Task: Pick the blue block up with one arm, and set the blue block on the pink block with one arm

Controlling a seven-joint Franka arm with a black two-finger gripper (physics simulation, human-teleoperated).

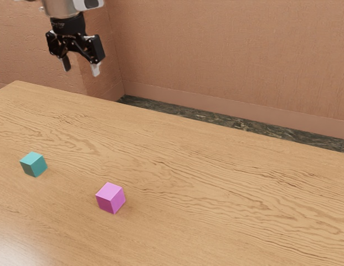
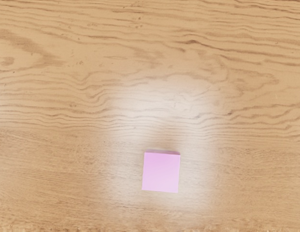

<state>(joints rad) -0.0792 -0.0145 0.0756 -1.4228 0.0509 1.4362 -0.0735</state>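
Hanging open and empty, the claw (image 1: 81,68) sits high above the blue block (image 1: 33,164).

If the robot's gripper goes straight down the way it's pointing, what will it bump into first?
Probably the bare wooden table, close beside the pink block. The gripper hangs high, jaws open, pointing down. Depth is unclear, so it might clip the block.

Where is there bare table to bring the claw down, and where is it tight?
Bare table runs from the pink block toward the exterior view's right and back to its far edge. The gap between the blue block and the pink block is also bare, but narrowest. The claw hangs open, high above the table.
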